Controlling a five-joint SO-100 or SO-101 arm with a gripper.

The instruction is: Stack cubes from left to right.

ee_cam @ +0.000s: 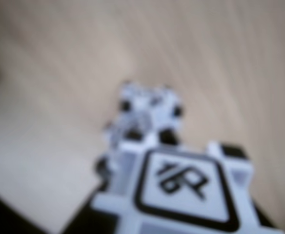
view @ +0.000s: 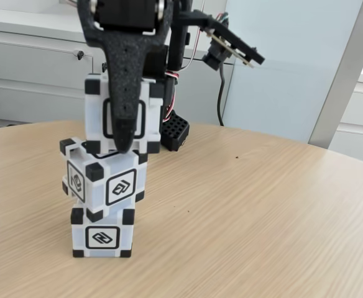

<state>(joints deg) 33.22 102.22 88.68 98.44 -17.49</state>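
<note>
In the fixed view the gripper (view: 124,138) is clamped on the top cube (view: 94,115), held just over the skewed middle cube (view: 120,184) above the bottom cube (view: 102,237): 2 stacked on the wooden table (view: 262,217)

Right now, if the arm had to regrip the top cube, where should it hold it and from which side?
Probably from above, fingers on two opposite flat side faces of the top cube, at mid-height between the black corner blocks. It is still held above the twisted middle cube, so a straight-down approach avoids pushing the stack sideways. The gripper already grips it this way.
</note>
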